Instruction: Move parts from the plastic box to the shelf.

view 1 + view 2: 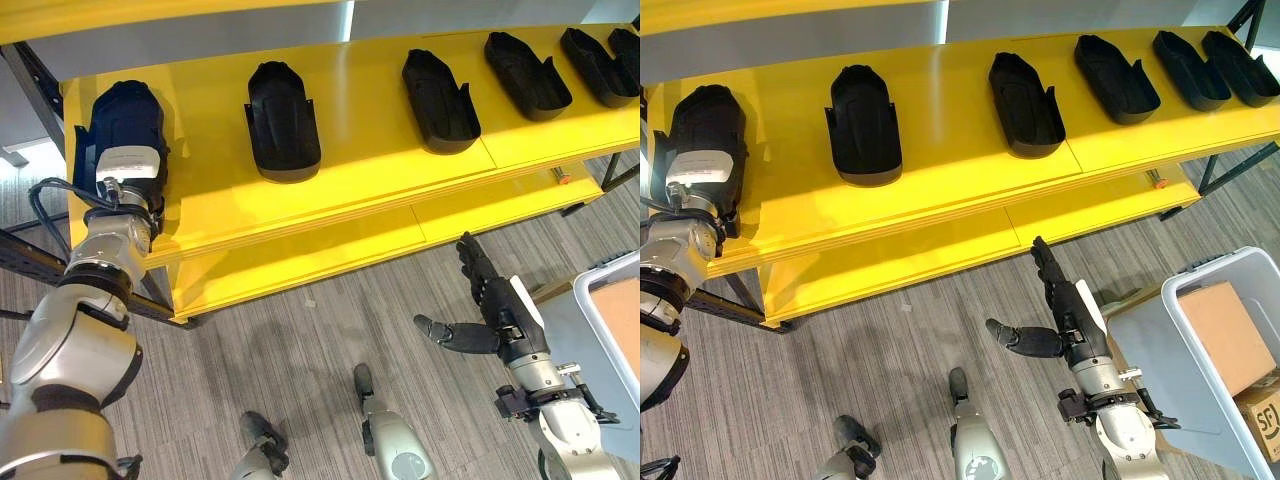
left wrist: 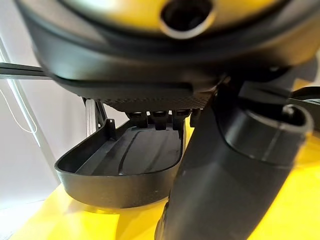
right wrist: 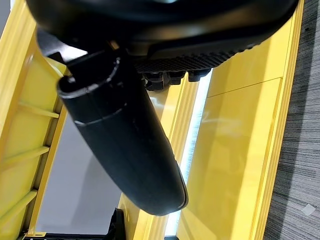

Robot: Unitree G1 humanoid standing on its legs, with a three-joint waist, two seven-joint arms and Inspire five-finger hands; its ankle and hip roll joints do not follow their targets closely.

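Left eye view: left hand (image 1: pixel 125 130) lies over a part (image 1: pixel 150 112) at the shelf's (image 1: pixel 380 170) left end, grip unclear; right hand (image 1: pixel 495 310) hangs open above the floor. Right eye view: box (image 1: pixel 1215 400) stands at right. Left wrist view: fingers (image 2: pixel 155 117) rest in the part, hold unclear.

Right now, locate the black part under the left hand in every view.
Left eye view: black part, far left end of the yellow shelf.
Right eye view: the same far-left spot.
Left wrist view: just past the left hand.
Right wrist view: shelf edge and floor instead.
Shared landmark: the yellow shelf.
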